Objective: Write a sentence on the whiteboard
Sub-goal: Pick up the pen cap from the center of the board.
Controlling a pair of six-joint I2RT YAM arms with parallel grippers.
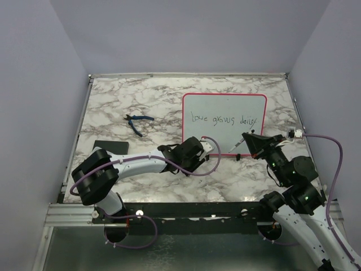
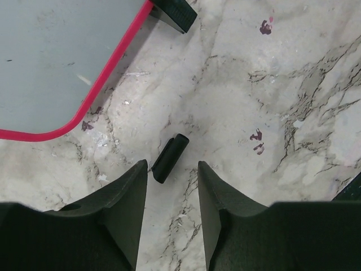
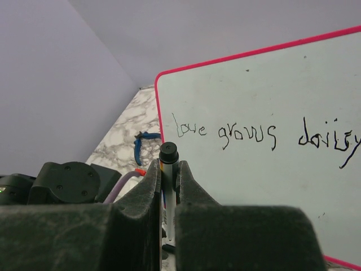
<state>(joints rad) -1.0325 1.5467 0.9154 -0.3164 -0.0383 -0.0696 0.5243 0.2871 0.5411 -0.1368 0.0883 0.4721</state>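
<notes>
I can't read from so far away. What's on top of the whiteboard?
The whiteboard bears one handwritten line, roughly "Love grows daily". The right gripper, shut on a marker, hangs in front of its lower right corner, hiding whatever is on that part.

Red-pink-framed whiteboard (image 1: pixel 225 104) is standing upright on the table's (image 1: pixel 141 101) far right, the sentence (image 1: pixel 223 119) "Love grows daily" spanning its width.

- Soft, even light is filling every view, and only faint shadows are lying under my left arm (image 1: pixel 141 164).
- My right fingers (image 3: pixel 135 226) are looking dark and slightly blurred near the lens.
</notes>
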